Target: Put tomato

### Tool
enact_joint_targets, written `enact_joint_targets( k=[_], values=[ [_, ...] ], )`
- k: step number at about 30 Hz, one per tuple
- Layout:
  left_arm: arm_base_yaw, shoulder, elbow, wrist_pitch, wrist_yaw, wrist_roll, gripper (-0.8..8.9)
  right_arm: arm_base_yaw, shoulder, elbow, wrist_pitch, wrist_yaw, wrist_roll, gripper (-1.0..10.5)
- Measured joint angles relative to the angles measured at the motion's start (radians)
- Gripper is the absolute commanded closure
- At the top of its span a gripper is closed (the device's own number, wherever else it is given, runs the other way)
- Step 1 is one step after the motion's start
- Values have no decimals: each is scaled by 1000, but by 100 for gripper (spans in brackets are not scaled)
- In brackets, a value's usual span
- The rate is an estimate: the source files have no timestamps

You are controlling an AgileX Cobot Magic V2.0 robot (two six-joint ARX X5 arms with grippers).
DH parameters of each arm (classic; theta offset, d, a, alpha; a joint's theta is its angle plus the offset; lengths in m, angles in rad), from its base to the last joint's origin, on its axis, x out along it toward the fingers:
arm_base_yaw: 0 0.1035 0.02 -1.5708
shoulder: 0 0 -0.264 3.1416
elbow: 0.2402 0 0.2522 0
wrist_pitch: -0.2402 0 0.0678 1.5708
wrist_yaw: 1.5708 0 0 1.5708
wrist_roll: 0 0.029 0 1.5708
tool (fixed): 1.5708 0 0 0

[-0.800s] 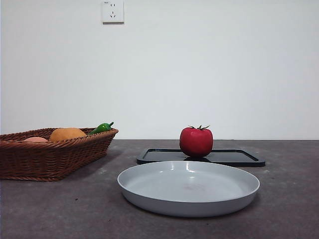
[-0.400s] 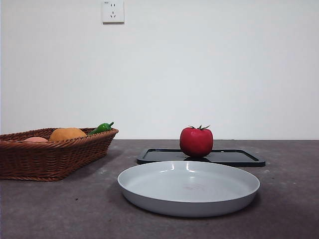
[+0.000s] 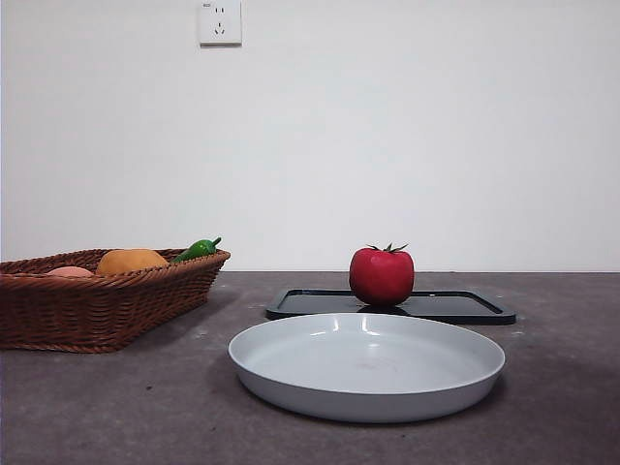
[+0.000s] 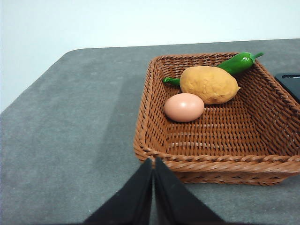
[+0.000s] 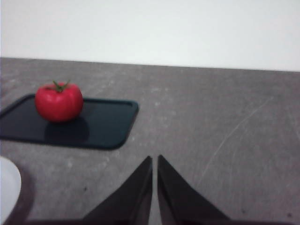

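The red tomato (image 3: 381, 276) with a green stem star stands on a flat black tray (image 3: 455, 307) behind a wide grey plate (image 3: 366, 362). In the right wrist view the tomato (image 5: 59, 101) sits on the tray (image 5: 108, 122), well ahead of my right gripper (image 5: 154, 161), which is shut and empty over bare table. My left gripper (image 4: 153, 164) is shut and empty, just in front of the wicker basket (image 4: 154, 140). Neither gripper shows in the front view.
The wicker basket (image 3: 97, 300) at the left holds an orange fruit (image 4: 209, 84), a tan egg (image 4: 183, 107) and a green pepper (image 4: 236, 63). The grey plate's edge (image 5: 8, 187) shows in the right wrist view. A wall socket (image 3: 219, 21) is on the wall.
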Motion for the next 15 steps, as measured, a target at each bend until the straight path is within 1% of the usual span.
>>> enact_joint_targets(
  k=[6, 15],
  values=[
    [0, 0, 0, 0, 0, 0, 805, -1, 0, -43, -8, -1, 10, 940],
    [0, 0, 0, 0, 0, 0, 806, -1, 1, -43, -3, 1, 19, 940]
  ],
)
